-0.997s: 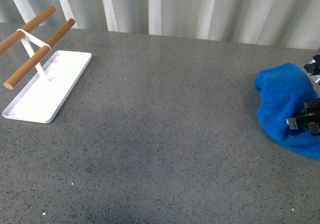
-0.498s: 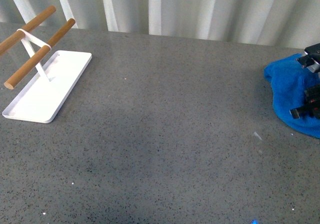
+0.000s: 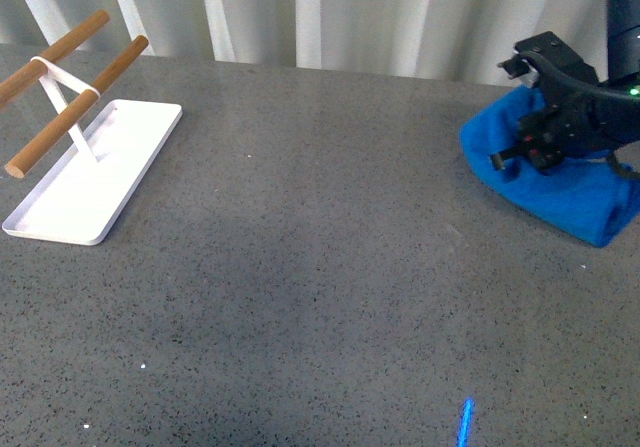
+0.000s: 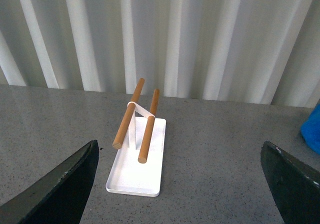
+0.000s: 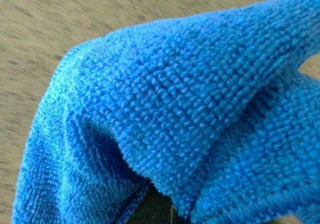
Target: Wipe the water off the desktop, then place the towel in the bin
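Wipe looks mid-way at best. The dark-grey speckled stone-look desktop (image 3: 300, 267) shows no clear puddle from here, just dull patches and glare, so can't say if the water's gone. No bin in any view, so the drop-off is def. not done.

The royal-blue plush microfibre towel (image 3: 570, 192) sits bunched on the far right of the desktop, well apart from the white rectangular tray w/ two wooden bars (image 3: 90, 182) over on the left.

The black right gripper (image 3: 530, 152) is down on the towel's left end, fingers sunk in the pile. In the right wrist view the cloth (image 5: 175, 108) fills nearly everything and humps up over the jaws. Looks pinched on a fold, though the pads are hidden.

The left gripper (image 4: 178, 144) hangs back w/ fingers (image 4: 70, 184) spread wide. Nothing between them, and only a sliver of blue at that view's edge.
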`<state>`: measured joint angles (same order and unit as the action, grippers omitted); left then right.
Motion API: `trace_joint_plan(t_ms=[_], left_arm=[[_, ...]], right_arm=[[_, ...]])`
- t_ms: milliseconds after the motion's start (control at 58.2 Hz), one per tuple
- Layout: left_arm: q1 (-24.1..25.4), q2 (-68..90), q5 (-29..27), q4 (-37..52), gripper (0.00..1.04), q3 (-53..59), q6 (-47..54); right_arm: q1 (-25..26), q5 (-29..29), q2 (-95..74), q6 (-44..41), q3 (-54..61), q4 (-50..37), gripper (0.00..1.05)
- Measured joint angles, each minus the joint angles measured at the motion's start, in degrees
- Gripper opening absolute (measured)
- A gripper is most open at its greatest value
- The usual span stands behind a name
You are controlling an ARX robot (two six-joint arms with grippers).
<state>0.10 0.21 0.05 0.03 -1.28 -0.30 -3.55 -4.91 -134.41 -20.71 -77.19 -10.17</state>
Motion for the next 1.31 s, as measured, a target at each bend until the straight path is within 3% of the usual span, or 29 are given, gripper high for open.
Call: trace_joint_plan(t_ms=[258,447,619,825,1048,1306], left_arm=[[0.0,0.0,0.0,0.0,0.98,0.0,0.0],[0.0,0.0,0.0,0.0,0.98,0.0,0.0],[0.0,0.0,0.0,0.0,0.98,0.0,0.0],[0.0,0.0,0.0,0.0,0.98,0.0,0.0],[0.0,0.0,0.0,0.0,0.98,0.0,0.0],[0.0,0.0,0.0,0.0,0.98,0.0,0.0]], right_arm=[[-6.8,-4.4,5.3,2.1,7.5,-2.4,0.03],[-6.5,-7.0,13.8,2.1,18.4,-6.4,0.03],[-0.2,-9.0,24.2,0.4,32.9,-8.3,0.03],[6.4,-11.2,30.2,-2.5,41.4,-8.2,0.03],[12.0,-12.9,37.4,-6.3,42.7,-4.3,0.03],[16.8,-12.9,44.5,-9.7,36.2,3.1,0.03]])
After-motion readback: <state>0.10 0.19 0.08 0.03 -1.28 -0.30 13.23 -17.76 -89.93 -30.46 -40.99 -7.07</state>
